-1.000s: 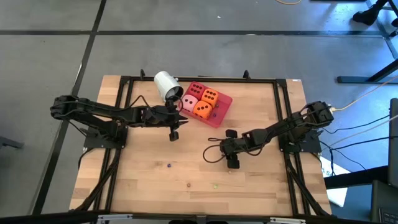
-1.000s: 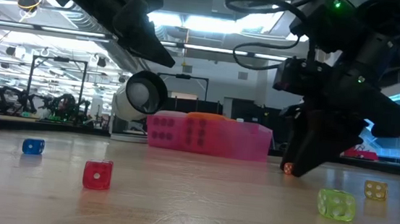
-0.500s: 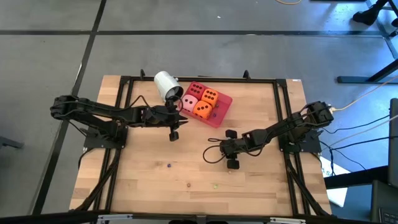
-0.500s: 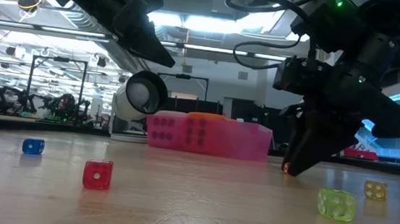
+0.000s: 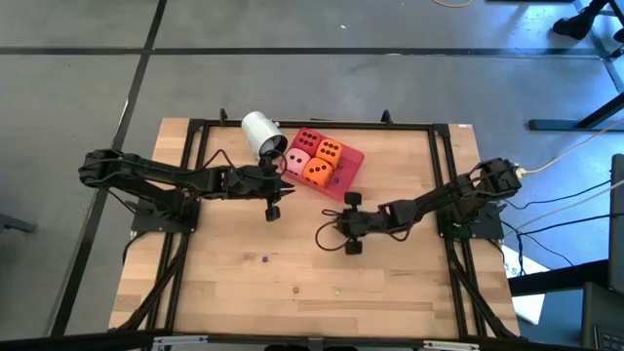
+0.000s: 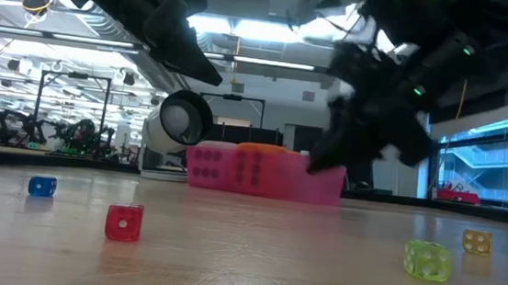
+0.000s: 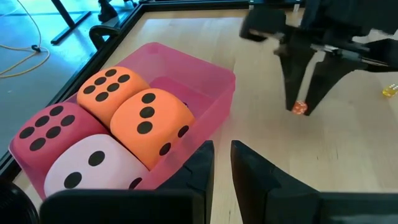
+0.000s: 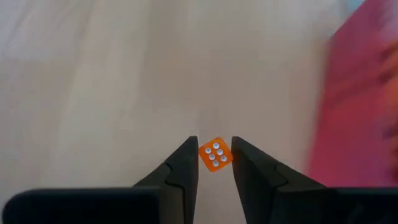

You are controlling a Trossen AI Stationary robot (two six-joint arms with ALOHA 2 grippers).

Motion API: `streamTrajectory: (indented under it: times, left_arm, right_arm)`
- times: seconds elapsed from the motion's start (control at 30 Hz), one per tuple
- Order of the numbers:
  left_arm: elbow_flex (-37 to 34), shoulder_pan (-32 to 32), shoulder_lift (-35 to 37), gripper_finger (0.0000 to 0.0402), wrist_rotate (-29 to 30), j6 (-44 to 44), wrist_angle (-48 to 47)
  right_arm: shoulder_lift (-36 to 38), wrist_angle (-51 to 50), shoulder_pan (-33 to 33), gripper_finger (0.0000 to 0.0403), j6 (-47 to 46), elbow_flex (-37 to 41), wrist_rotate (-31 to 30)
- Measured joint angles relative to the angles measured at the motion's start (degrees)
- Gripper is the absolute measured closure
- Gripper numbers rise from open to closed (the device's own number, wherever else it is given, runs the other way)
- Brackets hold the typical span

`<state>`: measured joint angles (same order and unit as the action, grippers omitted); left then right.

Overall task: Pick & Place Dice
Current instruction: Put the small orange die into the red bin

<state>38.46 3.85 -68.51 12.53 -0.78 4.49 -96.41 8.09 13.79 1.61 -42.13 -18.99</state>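
Right gripper (image 8: 214,163) now clamped on a tiny translucent orange die with white pips (image 8: 215,153), lifted clear of the pale wooden tabletop (image 5: 292,263) and swung from its spot a second ago, low near the table's middle, toward the pink plastic tray (image 7: 211,102); probably a carry to the tray just begun, though the low view is too smeared to confirm height. Four big soft foam dice (image 5: 314,157), two orange, one red, one pink, sitting packed inside that tray, with small red (image 6: 123,222), blue (image 6: 42,186), green (image 6: 427,260) and yellow (image 6: 477,240) dice loose on the wood. Left gripper (image 7: 222,163) hovering beside the tray by the tipped white cup (image 5: 261,131), fingers nearly together on nothing.
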Motion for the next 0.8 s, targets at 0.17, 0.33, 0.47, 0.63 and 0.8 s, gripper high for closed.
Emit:
streamTrajectory:
  times: [0.17, 0.33, 0.47, 0.63, 0.8]
  left_arm:
    - [0.0, 0.0, 0.0, 0.0354, 0.0, 0.02, 0.01]
    - [0.0, 0.0, 0.0, 0.0352, 0.0, 0.0, 0.0]
    - [0.0, 0.0, 0.0, 0.0355, 0.0, -0.3, -0.12]
    - [0.0, 0.0, 0.0, 0.0353, 0.0, -0.48, -0.47]
    - [0.0, 0.0, 0.0, 0.035, 0.01, -0.5, -0.43]
  right_arm:
    - [0.42, -2.55, -2.6, 0.0312, 11.49, -5.61, -7.65]
    - [0.42, -8.57, -7.96, 0.0312, 18.81, -10.98, -10.97]
    - [0.44, -16.38, -13.64, 0.0312, 20.23, -14.59, -11.58]
    - [0.45, -24.21, -21.32, 0.0312, 19.87, -16.15, -2.45]
    - [-0.67, -25.89, -29.54, 0.0312, 21.36, -16.18, 15.07]
